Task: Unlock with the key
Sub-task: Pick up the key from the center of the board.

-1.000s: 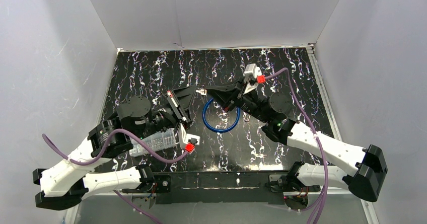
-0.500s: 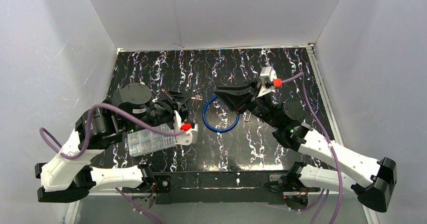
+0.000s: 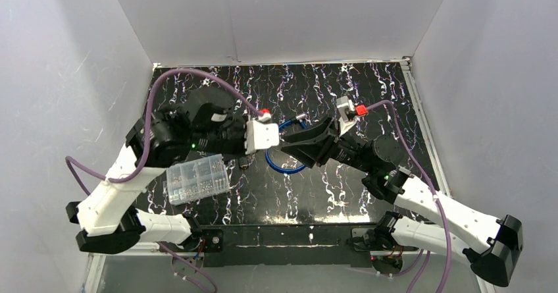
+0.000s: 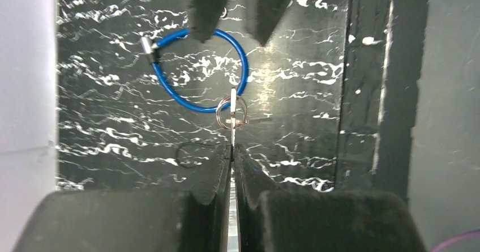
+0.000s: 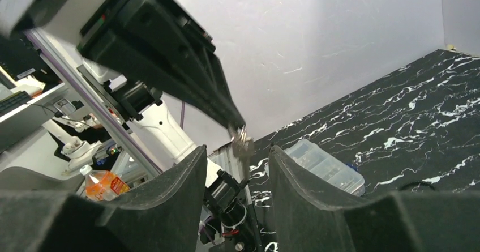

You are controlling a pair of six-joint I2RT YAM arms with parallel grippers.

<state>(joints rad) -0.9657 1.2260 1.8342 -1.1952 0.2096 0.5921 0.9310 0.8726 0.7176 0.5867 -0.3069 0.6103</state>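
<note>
Key sits pinched in my left hand. My right hand is spread, facing it over the lock.

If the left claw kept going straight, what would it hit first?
Most likely the right gripper: the left gripper, shut on the key, aims into the gap between the right one's open fingers. The blue cable lock lies lower; depth is unclear.
</note>
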